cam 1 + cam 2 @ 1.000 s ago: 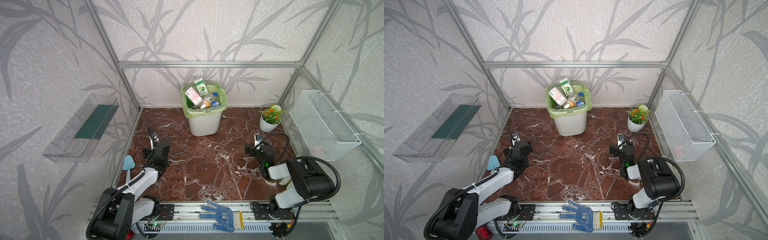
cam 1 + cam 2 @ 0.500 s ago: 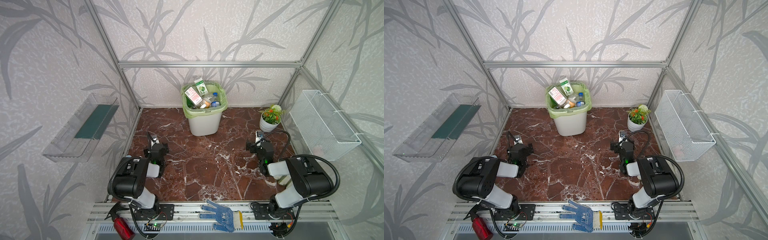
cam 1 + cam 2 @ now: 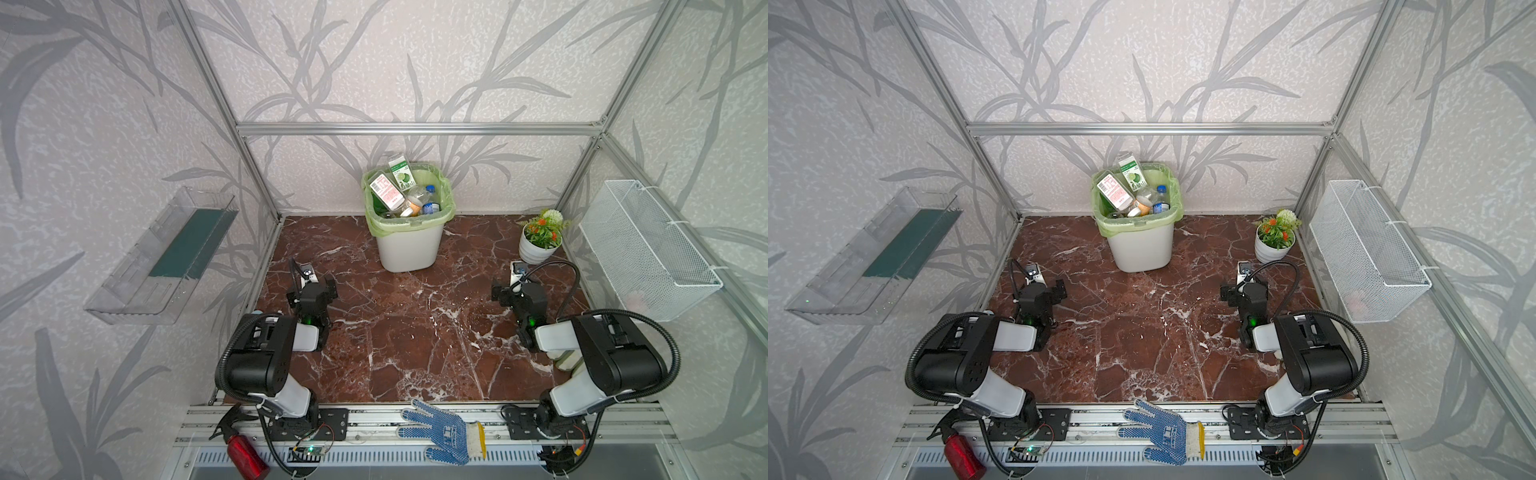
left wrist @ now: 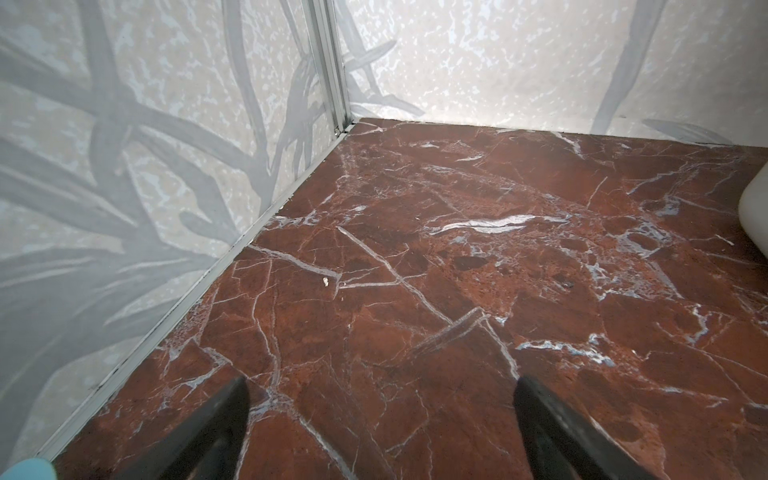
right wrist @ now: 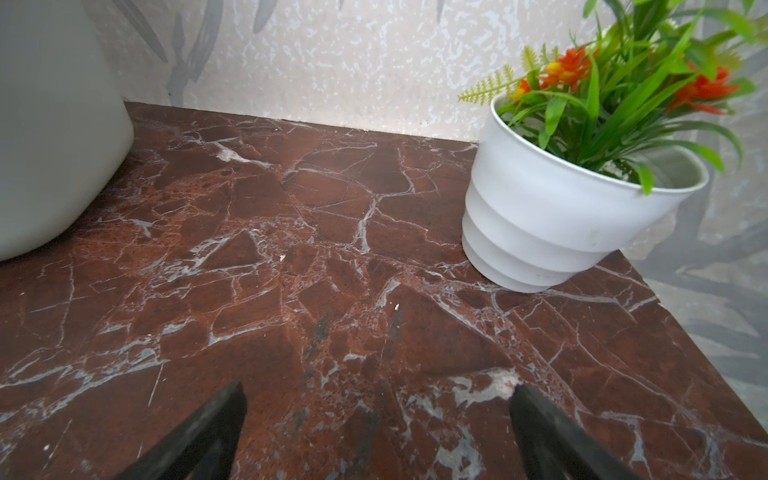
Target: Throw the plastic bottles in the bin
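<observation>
Red-brown marble surface (image 3: 415,332) lies bare between my two arms in both top views, and I can find no bottle lying loose on it. The plastic bottles (image 3: 428,203) are all heaped in the bin (image 3: 409,249), which stands at the upper middle of the frame against the back wall. Two of them, with white-and-red and green labels, poke above the green liner. A pale greenish shape peeks out from under my right arm at the lower right; it is too hidden for me to name.

My left pincer (image 4: 380,386) is spread wide and empty, low over the surface at the left. Its wrist view shows only bare marble between the jaws. My right pincer (image 5: 378,390) is likewise spread and empty, with the flower pot (image 5: 536,224) near, ahead of it toward the upper right. The job looks as good as done to me.

If one more bottle turns up, I expect it to be light, thin-walled and slick, quick to roll and to dent under a hard squeeze. I would take it across the labelled middle of the body, or at the stiffer neck just below the cap, with gentle pressure. The glove (image 3: 446,432) and red spray bottle (image 3: 245,455) on the front rail are not mine to bin.
</observation>
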{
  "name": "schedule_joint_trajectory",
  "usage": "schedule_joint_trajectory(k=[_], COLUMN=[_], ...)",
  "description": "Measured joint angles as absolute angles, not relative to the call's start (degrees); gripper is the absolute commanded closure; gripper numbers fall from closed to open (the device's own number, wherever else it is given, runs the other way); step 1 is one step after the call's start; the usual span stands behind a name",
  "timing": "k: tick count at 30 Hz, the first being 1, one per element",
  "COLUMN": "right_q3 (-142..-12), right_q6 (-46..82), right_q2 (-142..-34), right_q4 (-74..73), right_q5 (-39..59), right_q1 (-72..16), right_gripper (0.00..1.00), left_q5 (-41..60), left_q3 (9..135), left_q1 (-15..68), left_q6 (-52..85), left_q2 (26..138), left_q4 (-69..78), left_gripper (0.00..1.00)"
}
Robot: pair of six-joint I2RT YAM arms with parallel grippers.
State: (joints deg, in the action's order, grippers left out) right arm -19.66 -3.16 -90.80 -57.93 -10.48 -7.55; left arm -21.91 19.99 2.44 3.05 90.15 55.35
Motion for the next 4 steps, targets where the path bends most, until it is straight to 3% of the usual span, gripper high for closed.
schedule_joint_trajectory(k=[4], right_q3=[-19.7], right_q6=[-3.2], right_q2=[-90.8], right_q4=[-57.9], right_q5=[-10.5], right_q1=[-7.6], right_gripper=[0.01], left_q5=[-21.9], left_q3=[20.0], left_q1=[2.4], left_q6=[3.1], left_q2=[90.1], left_q4=[55.4], left_gripper=[0.01])
